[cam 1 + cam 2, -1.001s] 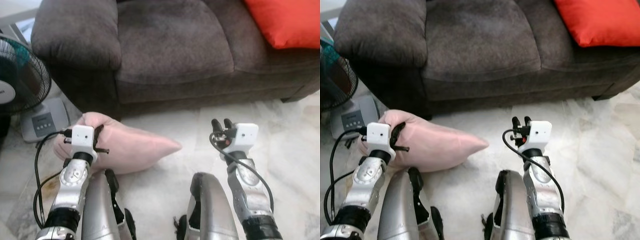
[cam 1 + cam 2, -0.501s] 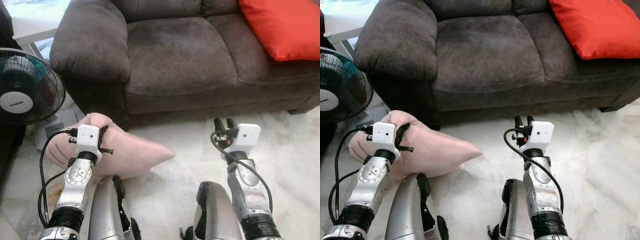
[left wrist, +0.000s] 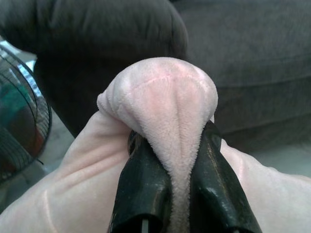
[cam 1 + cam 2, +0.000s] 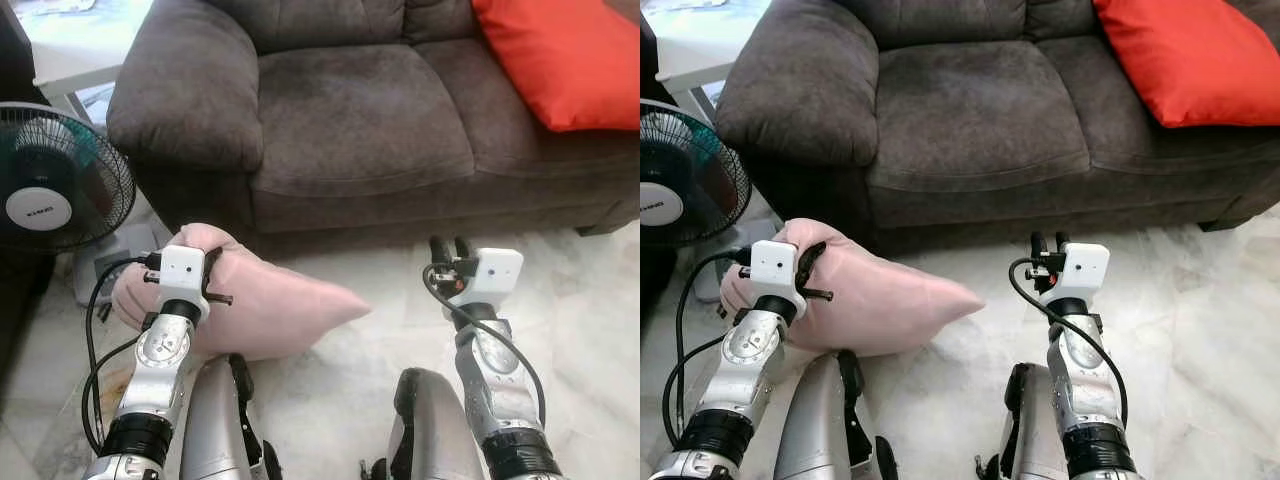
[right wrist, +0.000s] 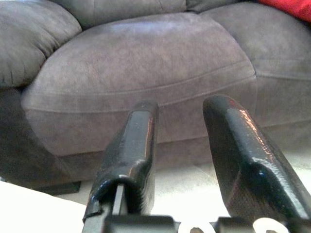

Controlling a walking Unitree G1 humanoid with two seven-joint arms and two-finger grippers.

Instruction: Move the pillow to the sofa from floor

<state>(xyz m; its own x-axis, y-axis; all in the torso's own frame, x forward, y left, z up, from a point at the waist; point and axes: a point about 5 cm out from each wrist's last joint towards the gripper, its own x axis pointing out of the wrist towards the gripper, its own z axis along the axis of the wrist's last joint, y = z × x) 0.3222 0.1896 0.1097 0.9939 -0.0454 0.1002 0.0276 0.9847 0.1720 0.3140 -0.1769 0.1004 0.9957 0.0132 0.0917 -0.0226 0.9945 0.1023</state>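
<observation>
Pillow [image 4: 255, 305] sits low by the sofa [image 4: 360, 120] front in the head views, one end pinched by the left gripper [image 4: 208, 278]; the grasp looks made, the carry to the seat remains. Left wrist view: fingers [image 3: 143, 189] clenched on a fold of pink plush. Right wrist view: right gripper [image 5: 182, 145] spread and holding nothing, facing the seat.

The two head views look forward and down from above the arms, taking in the dark grey sofa [image 4: 360, 120], the red cushion [image 4: 1185, 55], the fan [image 4: 50, 175] and the pale floor [image 4: 1210, 330]. The left wrist view looks very close along its fingers [image 3: 146, 189] at a pinched fold of the pink pillow [image 3: 165, 102], with the sofa behind. The right wrist view faces the sofa's seat cushion [image 5: 146, 73] between its own fingers [image 5: 131, 155].
</observation>
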